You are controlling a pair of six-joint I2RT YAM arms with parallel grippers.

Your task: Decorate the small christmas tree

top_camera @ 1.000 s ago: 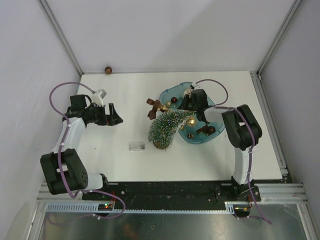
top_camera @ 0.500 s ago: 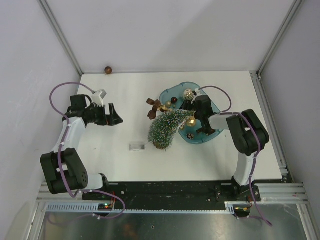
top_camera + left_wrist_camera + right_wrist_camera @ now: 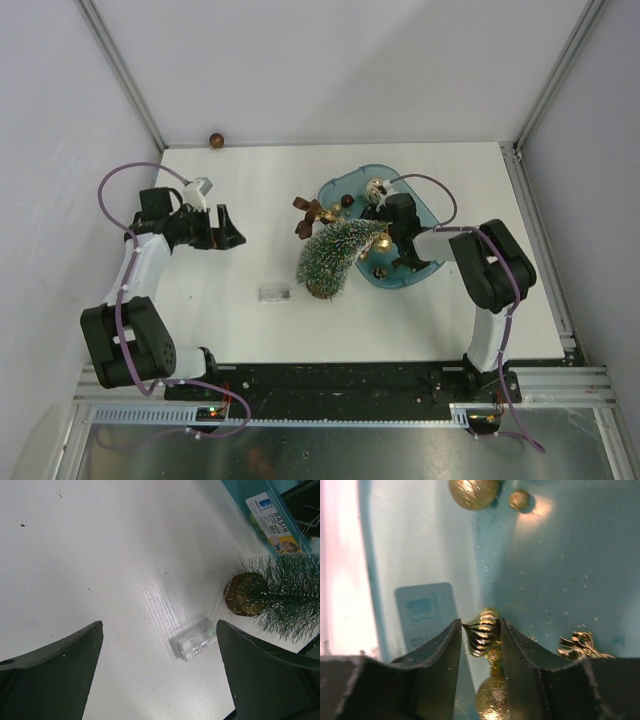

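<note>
The small christmas tree (image 3: 335, 256) (a cone of dark green bristles with white-frosted tips on a round brown wooden base) stands upright on the white table (image 3: 230, 330), its top bent over. The bent tip points toward the far right, where it reaches the near-left rim of the teal oval plastic tray (image 3: 345, 183). The right gripper (image 3: 480, 626) is down inside that tray, just beyond the tree's tip. Its jaws are narrow and pressed against both flanks of a ribbed gold bauble (image 3: 483, 632); whether the bauble is clear of the tray floor cannot be told. The left gripper (image 3: 159, 625) hangs over the table well to the tree's left, jaws at full spread and holding nothing. The wooden base stands to its right, with a small clear plastic box (image 3: 196, 640) just beside the base. The right arm is much the nearer. Judgement: the bauble needs only a short leftward carry to the bristles, and the tree already stands, so it needs no righting.
</note>
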